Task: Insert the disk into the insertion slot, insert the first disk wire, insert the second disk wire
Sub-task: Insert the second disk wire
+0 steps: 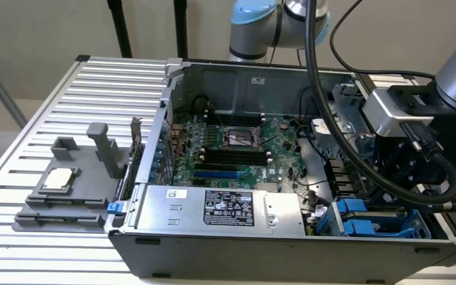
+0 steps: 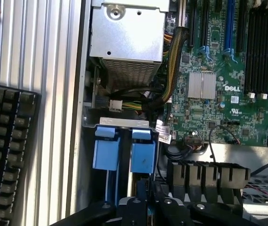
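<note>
Two bright blue carrier tabs [image 2: 106,150] [image 2: 142,153] stand side by side in the dark metal drive cage [image 2: 119,122], the insertion slot area, at the case's front corner on the exterior view's right [image 1: 368,227]. The disk's silver body and label are hidden below the tabs. My gripper [image 2: 149,190] hangs just over the second blue tab, its black fingers [image 2: 134,205] close together. Whether they pinch the tab is hidden. The arm's wrist [image 1: 406,127] leans over the cage. A white connector [image 2: 116,104] on coloured wires lies loose beside the cage.
The silver power supply with a black label [image 1: 228,208] fills the case front next to the cage. Behind it lie the motherboard [image 1: 236,157] and the black processor socket [image 1: 240,138]. A thick black cable [image 1: 422,178] loops off the wrist. A grey fixture [image 1: 60,190] and a keyboard [image 2: 6,150] rest on the slatted table.
</note>
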Controlling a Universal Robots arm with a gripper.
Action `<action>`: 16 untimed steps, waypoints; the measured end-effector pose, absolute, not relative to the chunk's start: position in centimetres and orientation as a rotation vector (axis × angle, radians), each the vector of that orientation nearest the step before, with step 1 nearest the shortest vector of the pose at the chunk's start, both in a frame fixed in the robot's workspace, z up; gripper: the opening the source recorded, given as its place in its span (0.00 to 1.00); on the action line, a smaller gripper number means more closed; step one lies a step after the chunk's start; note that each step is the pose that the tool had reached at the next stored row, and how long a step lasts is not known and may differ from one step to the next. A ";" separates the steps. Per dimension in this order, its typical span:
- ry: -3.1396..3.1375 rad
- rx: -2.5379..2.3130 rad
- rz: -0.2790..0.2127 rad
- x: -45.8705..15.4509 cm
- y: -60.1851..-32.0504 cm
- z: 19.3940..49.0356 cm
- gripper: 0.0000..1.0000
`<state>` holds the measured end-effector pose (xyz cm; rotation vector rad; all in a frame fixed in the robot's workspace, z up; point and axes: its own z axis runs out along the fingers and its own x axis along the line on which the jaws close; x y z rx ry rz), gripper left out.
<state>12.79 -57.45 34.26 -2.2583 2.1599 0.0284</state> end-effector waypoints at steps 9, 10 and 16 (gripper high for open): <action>2.156 -2.260 0.030 12.8 -57.5 34.3 0.16; 2.156 -2.260 0.030 12.8 -57.5 34.3 0.16; 2.155 -2.261 0.030 12.8 -57.7 34.3 0.16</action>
